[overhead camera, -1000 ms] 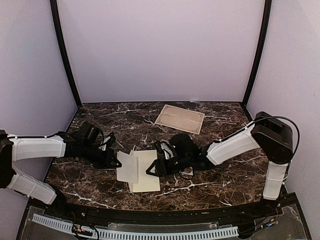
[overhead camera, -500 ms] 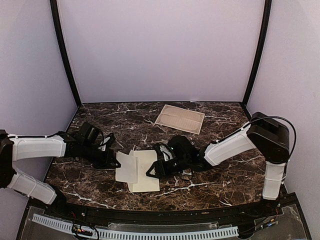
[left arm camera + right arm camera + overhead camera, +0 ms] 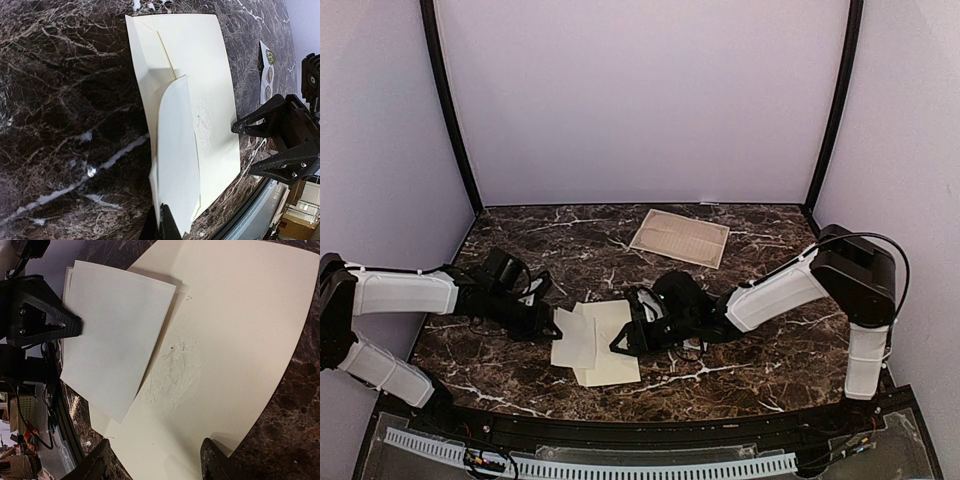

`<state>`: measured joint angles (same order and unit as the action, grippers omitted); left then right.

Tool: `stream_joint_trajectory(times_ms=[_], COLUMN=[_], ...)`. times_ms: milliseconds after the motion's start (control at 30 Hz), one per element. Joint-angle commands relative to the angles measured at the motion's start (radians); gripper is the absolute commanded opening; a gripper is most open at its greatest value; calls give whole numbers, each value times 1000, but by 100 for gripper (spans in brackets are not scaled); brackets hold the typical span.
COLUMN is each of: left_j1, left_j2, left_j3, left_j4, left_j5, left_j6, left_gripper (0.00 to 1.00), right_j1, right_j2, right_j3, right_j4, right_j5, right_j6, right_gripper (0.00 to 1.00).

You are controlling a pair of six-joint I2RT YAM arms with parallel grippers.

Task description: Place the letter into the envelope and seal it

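The cream envelope (image 3: 610, 350) lies flat on the marble table, its flap side to the left; it also shows in the left wrist view (image 3: 210, 85) and the right wrist view (image 3: 235, 340). My left gripper (image 3: 553, 325) is shut on the left edge of the white folded letter (image 3: 575, 337) and holds it slanted over the envelope's left part. The letter also shows in the left wrist view (image 3: 175, 160) and the right wrist view (image 3: 115, 330). My right gripper (image 3: 625, 340) is open and empty, low over the envelope's right edge, with its fingers (image 3: 215, 462) straddling the paper.
A tan printed sheet (image 3: 680, 238) lies at the back of the table. A small white sticker strip with round dots (image 3: 695, 345) lies right of the envelope, under the right arm, and shows in the left wrist view (image 3: 267, 75). The table's front edge is close by.
The left gripper has lowered the letter a little over the envelope. The right gripper has edged slightly left onto the envelope's right edge.
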<state>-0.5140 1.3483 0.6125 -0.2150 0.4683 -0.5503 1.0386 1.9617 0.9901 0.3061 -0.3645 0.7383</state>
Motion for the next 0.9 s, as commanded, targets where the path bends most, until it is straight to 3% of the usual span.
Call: stream_joint_trajectory(times_ms=[0, 333, 867], left_j1=[5, 5, 5], left_j2=[-17, -76, -44], left_j3=[-22, -75, -81], left_j4=[-2, 11, 38], left_j5=[-25, -43, -31], left_j6=[-7, -59, -64], left_gripper=[0, 0, 0], right_j1=[14, 14, 13], right_j2=[4, -64, -88], right_j3=[13, 2, -6], right_j4=[-11, -37, -109], right_j5=[21, 73, 198], right_j6=[8, 2, 41], right_gripper=[58, 59, 64])
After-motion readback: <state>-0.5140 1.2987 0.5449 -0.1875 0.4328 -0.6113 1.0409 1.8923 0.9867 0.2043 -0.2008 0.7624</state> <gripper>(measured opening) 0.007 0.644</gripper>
